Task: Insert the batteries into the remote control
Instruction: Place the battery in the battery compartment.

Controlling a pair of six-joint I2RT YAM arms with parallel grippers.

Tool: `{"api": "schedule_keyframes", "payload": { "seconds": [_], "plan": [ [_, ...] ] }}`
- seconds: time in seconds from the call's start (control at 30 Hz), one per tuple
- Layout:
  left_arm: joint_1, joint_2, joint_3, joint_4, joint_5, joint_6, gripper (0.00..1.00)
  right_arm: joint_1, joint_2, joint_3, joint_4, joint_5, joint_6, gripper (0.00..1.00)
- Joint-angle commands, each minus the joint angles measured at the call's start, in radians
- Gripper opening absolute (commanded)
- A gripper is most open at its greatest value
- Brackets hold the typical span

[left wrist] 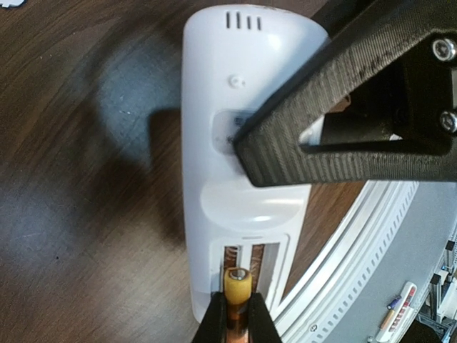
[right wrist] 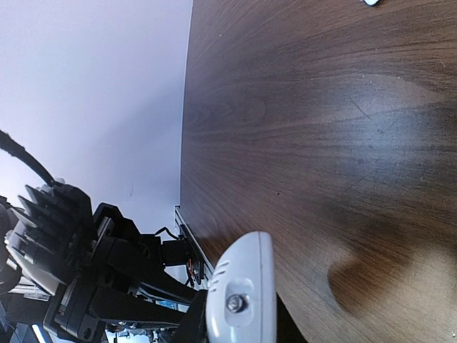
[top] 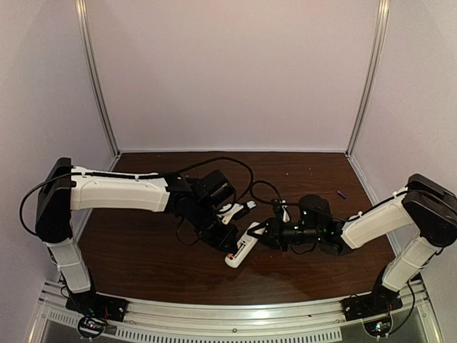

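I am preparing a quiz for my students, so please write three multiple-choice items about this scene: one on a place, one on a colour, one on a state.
1. Where is the battery that the left end effector holds?
A. at the battery bay of the remote control
B. inside a cup
C. on a shelf

2. What colour is the remote control?
A. black
B. white
C. blue

3. In what state is the battery bay?
A. closed by a cover
B. taped shut
C. open

Answers:
1 A, the battery's pale end sits right at the mouth of the bay.
2 B, its shell shows white.
3 C, the slots lie bare with no cover on them.
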Motion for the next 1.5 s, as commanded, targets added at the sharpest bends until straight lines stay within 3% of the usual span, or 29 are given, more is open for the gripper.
{"api": "schedule_keyframes", "payload": {
  "seconds": [0.0,1.1,1.13,1.33,1.47],
  "plan": [
    [-0.006,0.033,0.042,-0.032,-0.041,0.008,0.01,0.011,0.01,0.03,0.055,0.018,0.02,0.0],
    [-0.009,0.034,0.099,-0.06,-0.103,0.008,0.29,0.013,0.019,0.007,0.101,0.011,0.049,0.0],
    [-0.009,0.024,0.101,-0.055,-0.112,0.01,0.32,0.013,0.018,0.006,0.101,0.011,0.048,0.0],
    [-0.003,-0.092,0.076,0.022,-0.135,0.04,0.7,0.013,0.007,-0.006,0.094,0.004,0.042,0.0],
    [0.02,-0.158,0.043,0.054,-0.144,0.05,0.9,0.013,-0.016,-0.014,0.072,0.002,0.032,0.0]
  ]
}}
